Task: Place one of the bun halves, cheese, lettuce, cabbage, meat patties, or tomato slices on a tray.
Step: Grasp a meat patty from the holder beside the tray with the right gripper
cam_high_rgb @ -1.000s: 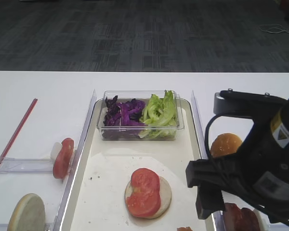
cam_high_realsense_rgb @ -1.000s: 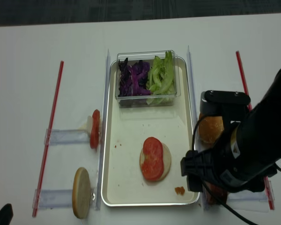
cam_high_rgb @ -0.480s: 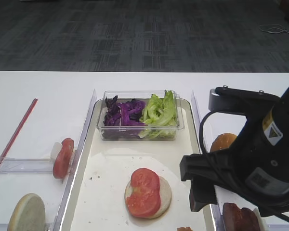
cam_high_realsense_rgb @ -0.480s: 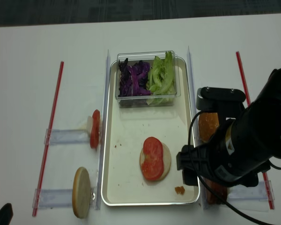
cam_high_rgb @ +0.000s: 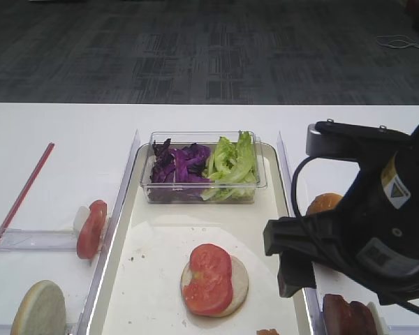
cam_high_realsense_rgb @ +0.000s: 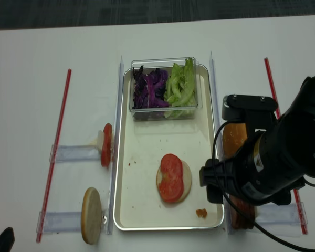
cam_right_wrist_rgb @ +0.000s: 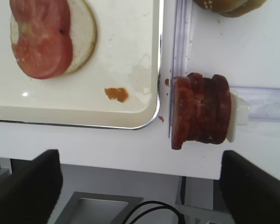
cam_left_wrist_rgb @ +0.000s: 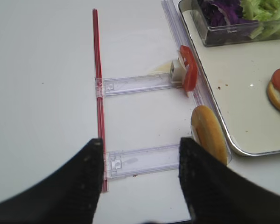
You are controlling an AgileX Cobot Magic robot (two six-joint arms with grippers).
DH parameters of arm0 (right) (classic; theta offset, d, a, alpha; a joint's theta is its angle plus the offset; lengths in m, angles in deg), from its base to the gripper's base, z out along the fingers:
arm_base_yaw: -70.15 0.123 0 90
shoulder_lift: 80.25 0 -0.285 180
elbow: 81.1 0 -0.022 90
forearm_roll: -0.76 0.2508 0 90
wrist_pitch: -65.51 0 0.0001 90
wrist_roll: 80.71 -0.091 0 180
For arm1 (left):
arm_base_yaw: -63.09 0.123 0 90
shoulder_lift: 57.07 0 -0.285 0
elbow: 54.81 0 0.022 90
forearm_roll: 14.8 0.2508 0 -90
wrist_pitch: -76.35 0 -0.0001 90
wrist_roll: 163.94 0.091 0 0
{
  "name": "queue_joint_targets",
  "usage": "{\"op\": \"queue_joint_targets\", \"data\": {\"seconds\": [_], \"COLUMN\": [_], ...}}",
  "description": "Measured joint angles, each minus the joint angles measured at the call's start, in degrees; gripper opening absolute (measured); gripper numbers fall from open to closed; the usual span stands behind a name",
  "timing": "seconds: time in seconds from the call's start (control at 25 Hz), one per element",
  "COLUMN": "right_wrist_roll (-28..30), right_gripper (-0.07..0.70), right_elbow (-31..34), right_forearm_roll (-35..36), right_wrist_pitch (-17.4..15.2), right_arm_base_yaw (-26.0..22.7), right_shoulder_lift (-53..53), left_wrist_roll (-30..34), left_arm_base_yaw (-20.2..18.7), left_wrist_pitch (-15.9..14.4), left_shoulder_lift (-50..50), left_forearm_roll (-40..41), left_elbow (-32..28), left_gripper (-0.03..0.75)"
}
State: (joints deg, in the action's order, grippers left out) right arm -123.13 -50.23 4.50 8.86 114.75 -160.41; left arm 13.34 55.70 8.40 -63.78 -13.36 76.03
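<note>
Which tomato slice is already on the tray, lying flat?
The tomato slice lying flat on the pale bun half in the tray. The other tomato slice stands on edge in the clear holder left of the tray.

The cream tray (cam_high_rgb: 150,279) carries a clear plastic box (cam_high_rgb: 202,187) at its far end, purple cabbage (cam_high_rgb: 178,164) on the box's left, lettuce (cam_high_rgb: 230,162) on its right. Nearer on the tray, a tomato slice (cam_high_rgb: 208,278) lies on a pale bun half (cam_high_rgb: 239,279). Right of the tray, the black arm (cam_high_rgb: 366,223) hides part of a sesame bun top (cam_high_rgb: 323,203)
</note>
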Motion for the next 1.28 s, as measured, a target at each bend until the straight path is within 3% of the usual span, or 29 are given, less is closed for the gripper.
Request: {"op": "queue_joint_targets", "data": {"seconds": [0.16, 1.28], "right_wrist_roll": [-0.18, -0.31], "right_gripper": [0.680, 0.680], "right_elbow": [0.00, 0.00], "right_forearm_roll": [-0.10, 0.23], "right_wrist_pitch": [1.60, 4.05], "right_arm_base_yaw": [0.00, 0.00], "right_shoulder_lift": [-0.27, -9.97], "left_wrist_roll": [0.00, 0.00], "left_arm_base_yaw": [0.00, 0.00], "left_wrist_pitch": [0.00, 0.00], "left_shoulder_lift": [0.00, 0.00], "left_forearm_roll": [0.00, 0.00], "left_elbow": [0.00, 0.00], "left_gripper": [0.350, 0.350]}}
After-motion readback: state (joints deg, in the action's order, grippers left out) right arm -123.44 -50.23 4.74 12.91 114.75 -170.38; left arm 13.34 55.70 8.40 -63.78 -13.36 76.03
